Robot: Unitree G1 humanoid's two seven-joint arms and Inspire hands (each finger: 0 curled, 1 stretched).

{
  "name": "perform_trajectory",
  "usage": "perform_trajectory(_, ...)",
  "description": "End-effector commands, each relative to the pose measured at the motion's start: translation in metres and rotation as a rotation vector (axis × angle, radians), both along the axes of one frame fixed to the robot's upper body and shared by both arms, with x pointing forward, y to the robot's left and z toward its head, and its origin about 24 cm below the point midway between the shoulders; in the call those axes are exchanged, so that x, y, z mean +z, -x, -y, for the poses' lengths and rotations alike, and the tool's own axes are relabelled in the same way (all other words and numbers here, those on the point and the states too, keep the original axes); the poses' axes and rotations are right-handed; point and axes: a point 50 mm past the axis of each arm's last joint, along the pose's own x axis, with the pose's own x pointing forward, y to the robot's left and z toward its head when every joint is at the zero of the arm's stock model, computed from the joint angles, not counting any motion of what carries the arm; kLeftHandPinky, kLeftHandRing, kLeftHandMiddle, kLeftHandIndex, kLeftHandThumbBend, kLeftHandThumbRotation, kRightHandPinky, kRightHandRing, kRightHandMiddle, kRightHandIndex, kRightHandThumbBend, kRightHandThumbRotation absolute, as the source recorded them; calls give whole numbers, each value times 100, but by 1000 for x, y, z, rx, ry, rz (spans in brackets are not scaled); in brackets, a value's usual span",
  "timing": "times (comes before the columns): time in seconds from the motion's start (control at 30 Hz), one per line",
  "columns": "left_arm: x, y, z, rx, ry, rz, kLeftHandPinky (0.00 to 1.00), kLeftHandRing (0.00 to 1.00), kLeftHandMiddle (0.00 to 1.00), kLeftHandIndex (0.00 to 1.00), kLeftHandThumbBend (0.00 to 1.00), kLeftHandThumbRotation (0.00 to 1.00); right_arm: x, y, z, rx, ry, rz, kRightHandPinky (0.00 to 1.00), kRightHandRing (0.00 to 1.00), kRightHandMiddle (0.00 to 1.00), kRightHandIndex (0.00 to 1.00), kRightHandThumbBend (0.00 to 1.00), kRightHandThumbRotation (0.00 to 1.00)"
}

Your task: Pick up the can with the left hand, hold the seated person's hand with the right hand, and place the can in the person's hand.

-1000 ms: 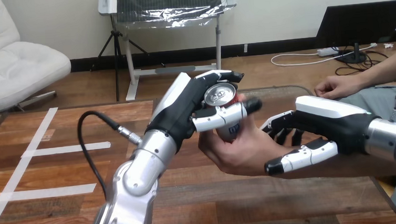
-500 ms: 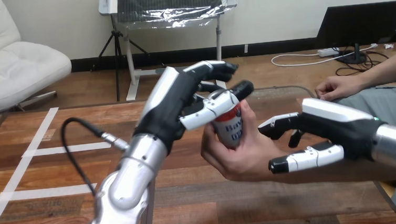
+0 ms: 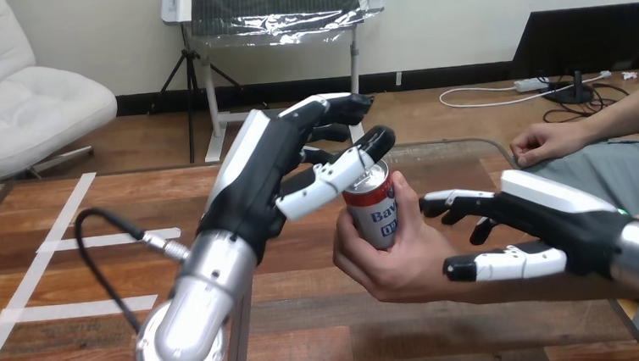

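A red and white can (image 3: 373,212) stands upright in the person's hand (image 3: 394,264), whose fingers and thumb wrap round it above the table. My left hand (image 3: 269,175) hovers just up and left of the can with its fingers straightened; its thumb (image 3: 333,178) reaches over the can's top rim, and I cannot tell whether it touches. My right hand (image 3: 552,215) comes in from the right at the person's wrist, with its fingers (image 3: 452,199) behind the back of the person's hand and its thumb (image 3: 492,263) across the front, not gripping it.
The person's other hand (image 3: 549,139) rests at the table's far right. White tape lines (image 3: 91,241) mark the wooden table (image 3: 82,350) on the left. A black cable (image 3: 105,263) loops off my left forearm.
My left hand has let go of the can and drawn back up and to the left. The can has gone from tilted to upright in the person's closed hand. My right hand has opened wider.
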Motion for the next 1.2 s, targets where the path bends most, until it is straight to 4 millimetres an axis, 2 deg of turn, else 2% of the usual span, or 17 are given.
perform_trajectory(0.0, 15, 6, -7, 22, 25, 73, 70, 80, 80, 76, 53, 65, 2, 5, -3, -59, -96, 67, 71, 87, 90, 92, 100, 99)
perform_trajectory(0.17, 14, 12, -9, 35, 51, 75, 69, 80, 80, 76, 52, 64, 0, 11, -2, -111, -152, 101, 72, 87, 90, 92, 100, 100)
perform_trajectory(0.57, 15, 28, -18, 88, 106, 120, 63, 76, 76, 72, 43, 56, -3, 22, -3, -217, -356, 166, 78, 89, 92, 93, 99, 100)
perform_trajectory(0.93, 15, 37, -25, 160, 188, 159, 54, 69, 71, 67, 23, 58, -5, 28, -5, -244, -562, 224, 80, 88, 90, 90, 93, 100)
perform_trajectory(1.17, 16, 45, -31, 192, 241, 178, 49, 67, 68, 64, 15, 60, -4, 33, -8, -240, -682, 252, 81, 87, 89, 89, 92, 100)
